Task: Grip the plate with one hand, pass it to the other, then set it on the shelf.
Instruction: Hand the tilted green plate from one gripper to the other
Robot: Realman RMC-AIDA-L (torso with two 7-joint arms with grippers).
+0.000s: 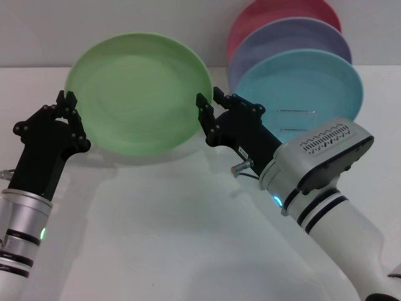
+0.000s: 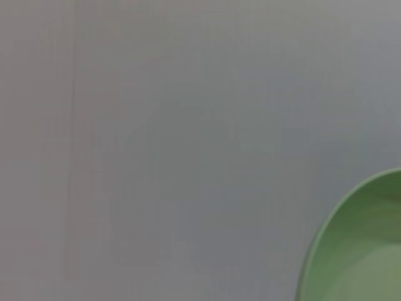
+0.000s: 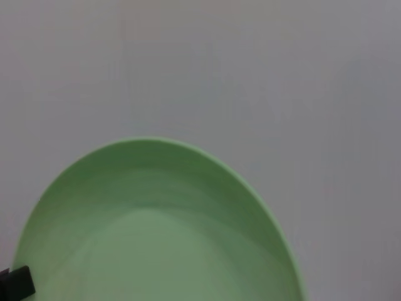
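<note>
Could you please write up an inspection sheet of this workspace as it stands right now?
Surface: white table, bare in front of the arms.
Job's things: green plate held tilted above the table between both grippers; wire shelf at the back right, mostly hidden by plates.
Clutter: sky-blue plate, lavender plate and red plate standing one behind another in the shelf.
Grippers: left gripper at the plate's left rim; right gripper at its right rim; how firmly either grips is unclear.
Cables: a thin wire near the right wrist.
Surroundings: plain pale wall behind.
</note>
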